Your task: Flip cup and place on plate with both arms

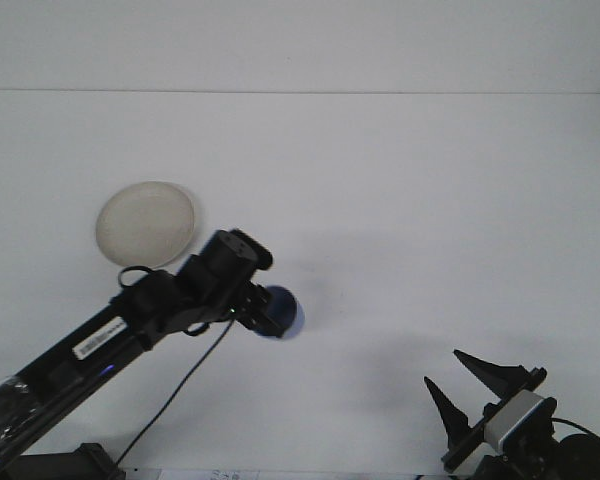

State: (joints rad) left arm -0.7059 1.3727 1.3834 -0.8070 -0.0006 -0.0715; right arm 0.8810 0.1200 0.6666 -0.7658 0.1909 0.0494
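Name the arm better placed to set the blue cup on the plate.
Left. The left gripper already holds the blue cup close to the plate; the right gripper sits open at the far side.

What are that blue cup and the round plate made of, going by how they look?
The blue cup looks like smooth plastic or glazed ceramic: even colour, rounded and slightly glossy. Too small to tell which. The plate looks like matte off-white plastic or ceramic, possibly faintly translucent, with a thin paler rim and no glare.
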